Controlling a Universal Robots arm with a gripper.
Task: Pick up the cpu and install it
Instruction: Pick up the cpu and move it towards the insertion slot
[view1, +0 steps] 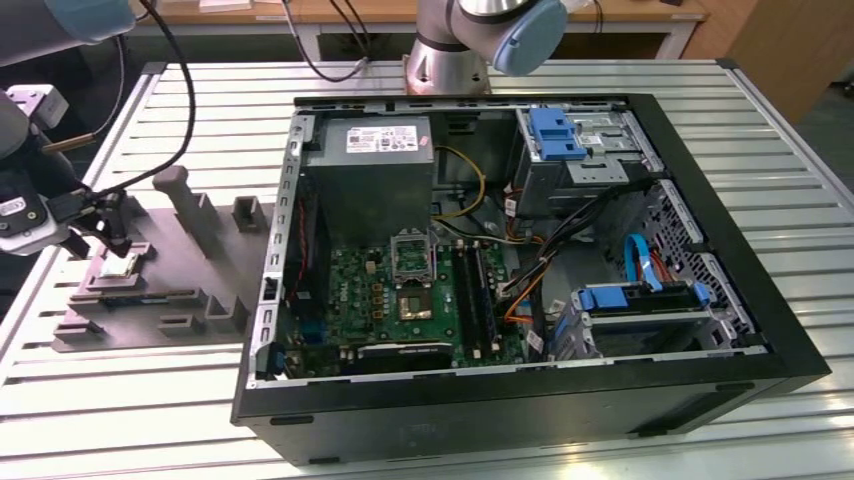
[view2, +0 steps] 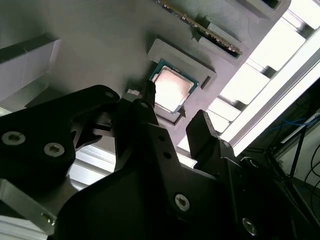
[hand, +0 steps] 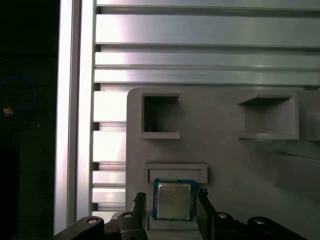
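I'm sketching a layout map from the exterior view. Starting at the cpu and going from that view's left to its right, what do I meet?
cpu → tall grey fixture post → power supply → upper blue drive bracket → case's right wall

The exterior view looks down from high and some way off over the slatted table, with the open computer case across its centre and right and the grey fixture plate at the exterior view's left. The first wrist view faces squarely down on that plate from close by. The second wrist view looks slantwise along the gripper from nearer still, and all three views share the cpu on the plate.
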